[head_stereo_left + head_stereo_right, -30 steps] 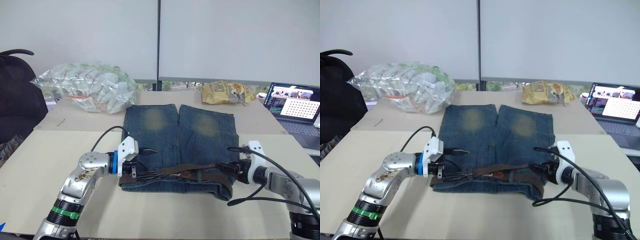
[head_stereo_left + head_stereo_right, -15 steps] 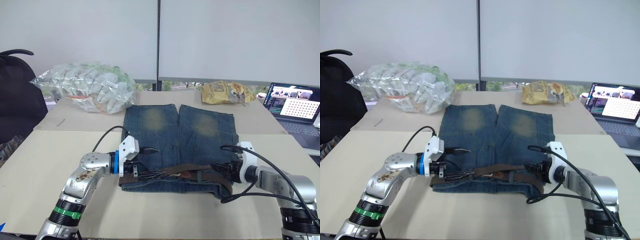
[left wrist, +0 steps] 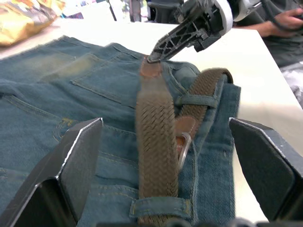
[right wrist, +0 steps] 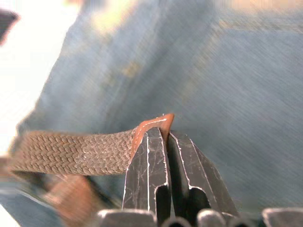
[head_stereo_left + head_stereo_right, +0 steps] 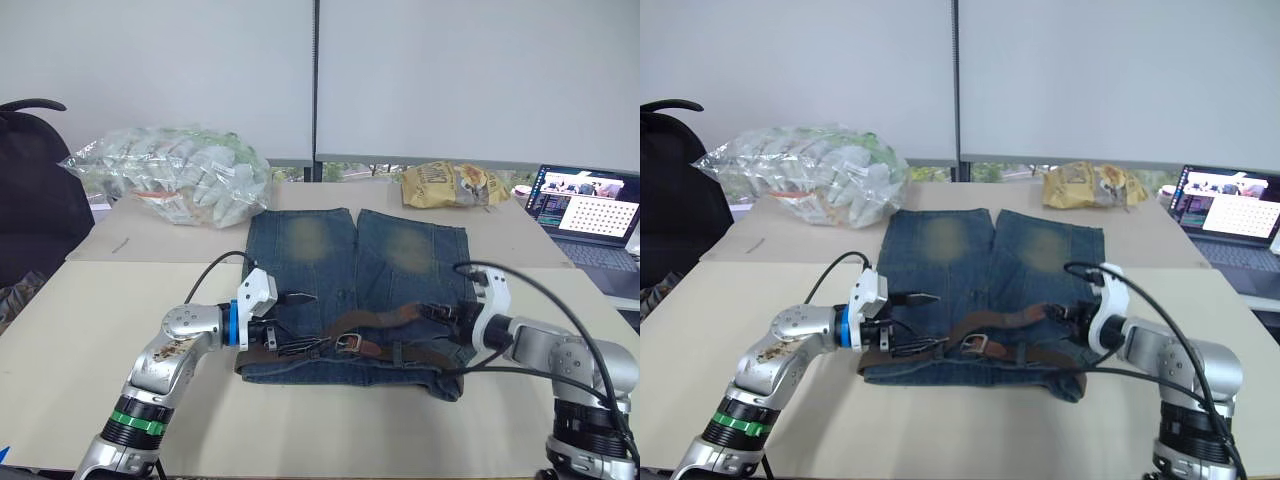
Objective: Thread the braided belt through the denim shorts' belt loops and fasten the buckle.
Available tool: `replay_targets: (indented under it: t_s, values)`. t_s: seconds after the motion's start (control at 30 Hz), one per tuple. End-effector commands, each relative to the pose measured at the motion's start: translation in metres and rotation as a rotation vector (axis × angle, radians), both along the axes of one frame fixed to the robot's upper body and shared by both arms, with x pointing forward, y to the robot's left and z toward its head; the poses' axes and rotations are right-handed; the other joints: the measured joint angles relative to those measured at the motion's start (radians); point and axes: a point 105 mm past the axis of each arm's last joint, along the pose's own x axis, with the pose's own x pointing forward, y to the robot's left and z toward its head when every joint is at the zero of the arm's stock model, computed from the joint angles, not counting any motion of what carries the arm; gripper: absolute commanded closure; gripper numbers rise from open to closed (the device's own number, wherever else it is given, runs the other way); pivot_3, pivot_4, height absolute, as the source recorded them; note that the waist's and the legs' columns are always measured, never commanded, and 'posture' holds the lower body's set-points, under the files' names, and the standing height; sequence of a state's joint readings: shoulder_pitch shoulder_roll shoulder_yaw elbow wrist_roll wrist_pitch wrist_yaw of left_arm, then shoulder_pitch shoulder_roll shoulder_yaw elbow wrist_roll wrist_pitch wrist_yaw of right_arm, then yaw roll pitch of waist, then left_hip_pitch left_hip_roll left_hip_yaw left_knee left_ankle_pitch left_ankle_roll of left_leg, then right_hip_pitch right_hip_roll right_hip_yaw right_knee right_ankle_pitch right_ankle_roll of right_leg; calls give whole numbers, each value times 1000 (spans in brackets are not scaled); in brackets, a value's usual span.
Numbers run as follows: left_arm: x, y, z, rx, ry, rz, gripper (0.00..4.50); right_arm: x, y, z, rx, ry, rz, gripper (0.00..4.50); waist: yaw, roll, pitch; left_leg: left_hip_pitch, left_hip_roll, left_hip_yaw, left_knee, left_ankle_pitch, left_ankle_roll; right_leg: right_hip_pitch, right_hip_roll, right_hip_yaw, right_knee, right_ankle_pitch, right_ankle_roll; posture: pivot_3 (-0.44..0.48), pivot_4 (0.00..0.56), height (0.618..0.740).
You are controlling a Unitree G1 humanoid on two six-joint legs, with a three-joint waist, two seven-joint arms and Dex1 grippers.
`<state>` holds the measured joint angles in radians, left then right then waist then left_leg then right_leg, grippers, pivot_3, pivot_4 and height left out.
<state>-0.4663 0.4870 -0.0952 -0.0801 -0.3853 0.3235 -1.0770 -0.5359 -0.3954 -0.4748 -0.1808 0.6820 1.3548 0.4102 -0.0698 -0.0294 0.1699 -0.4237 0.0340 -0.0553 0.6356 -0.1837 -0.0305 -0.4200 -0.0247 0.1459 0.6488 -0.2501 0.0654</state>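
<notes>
The denim shorts point(image 5: 320, 250) lie flat on the table, waistband nearest me. The braided belt point(image 5: 385, 316) runs along the waistband under a belt loop point(image 3: 161, 206), and its free end arches back over the right leg. My right gripper point(image 5: 432, 312) is shut on the belt's tan leather tip point(image 4: 156, 124) and holds it just above the denim. The silver buckle point(image 5: 348, 342) rests near the middle of the waistband. At the waistband's left end my left gripper point(image 5: 318, 322) stands open, one finger on each side of the belt, holding nothing.
A clear plastic bag of packets point(image 5: 175, 175) lies at the back left and a yellow snack bag point(image 5: 455, 185) at the back right. An open laptop point(image 5: 585, 205) sits at the right edge. A black chair point(image 5: 35, 190) stands to the left.
My right gripper has shut on the belt tip near the waistband's right end, over the right leg. The buckle now shows at mid-waistband. The left gripper has stayed put.
</notes>
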Motion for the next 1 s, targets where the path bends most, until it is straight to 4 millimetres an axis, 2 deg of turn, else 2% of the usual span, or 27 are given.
replay_targets:
  t_s: [0.03, 0.13, 0.3, 0.5, 0.7, 0.8, 1.0]
  values:
    - [3, -16, 21, -67, -115, 20, 0, 1, 15, 33, 159, -70, 8, 4475, 0, 0, 0, 0, 0, 0, 0, 0, 0, 0, 0, 0, 0, 0, 0, 0, 150, 740]
    - [11, -31, 30, -98, -233, 95, 0, 5, 31, 46, 275, -72, 5, 4475, 0, 0, 0, 0, 0, 0, 0, 0, 0, 0, 0, 0, 0, 1, -1, 0, 150, 740]
    - [18, -46, 43, -119, -423, 220, 0, 7, 55, 55, 392, -54, 13, 4475, 1, 1, -1, 0, 0, 0, 0, 0, 0, -1, 0, 0, 1, 2, -2, 0, 150, 740]
    - [29, -47, 38, 75, -721, 349, 0, 5, 74, 60, 415, -49, 24, 4475, 0, 1, -1, -1, 0, 0, -1, 0, 0, -1, 0, 0, 1, 2, -2, 0, 150, 740]
    - [39, -43, 35, 137, -795, 437, 0, 5, 76, 62, 425, -56, 20, 4475, -1, 2, -1, -1, 0, 0, -1, 0, 0, -1, 0, 0, 1, 2, -2, 0, 150, 740]
    - [41, -42, 34, 126, -780, 452, 821, 4, 76, 61, 420, -56, 18, 4500, -1, 2, -1, -1, 0, 0, -1, 0, 0, -2, 0, 0, 1, 2, -2, 0, 150, 740]
    - [42, -43, 34, 148, -808, 442, 2850, 2, 77, 59, 406, -55, 19, 4500, -2, 2, -1, -1, 0, 0, -1, 0, 0, -2, 0, 0, 1, 2, -2, 0, 150, 740]
